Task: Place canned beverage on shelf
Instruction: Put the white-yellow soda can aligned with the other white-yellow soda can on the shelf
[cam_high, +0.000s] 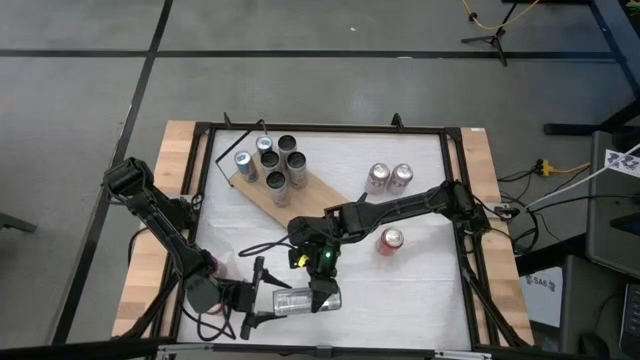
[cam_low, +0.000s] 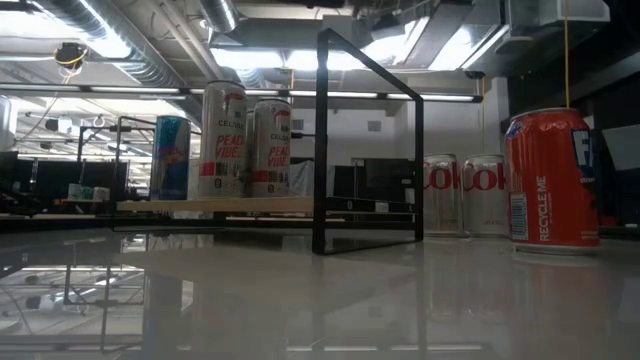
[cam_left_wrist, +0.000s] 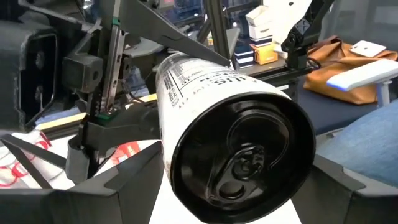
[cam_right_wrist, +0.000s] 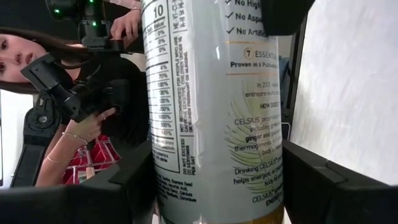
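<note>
A handover looks to be in hand near the front edge of the surface (cam_high: 420, 290). A white can (cam_high: 293, 300) lies on its side there, held by the right arm alone, well apart from the shelf (cam_high: 275, 190), which sits toward the back left of the surface and already carries six upright cans (cam_high: 278, 160).

The left hand (cam_high: 268, 300) comes in from the left and has its open fingers around one end of the can; in the left wrist view its two fingers (cam_left_wrist: 124, 180) sit on either side of the can body, with the can top and pull tab facing that camera. The right hand (cam_high: 322, 292) reaches down from the right and closes on the other end; in the right wrist view its fingers (cam_right_wrist: 311, 180) press the printed side of the can from both sides. Only the right hand appears clamped to about the can's width; the left is still open around it.

The next move probably calls for the left hand to close and the right to let go, so that the left can carry the can away, turn it upright and set it on a free part of the shelf board. If both pull at once, the can could slip or dent.

Two silver cans (cam_high: 389, 177) and a red can (cam_high: 389, 241) stand on the right side of the surface. A person (cam_right_wrist: 74, 118) shows beyond it in the right wrist view.
</note>
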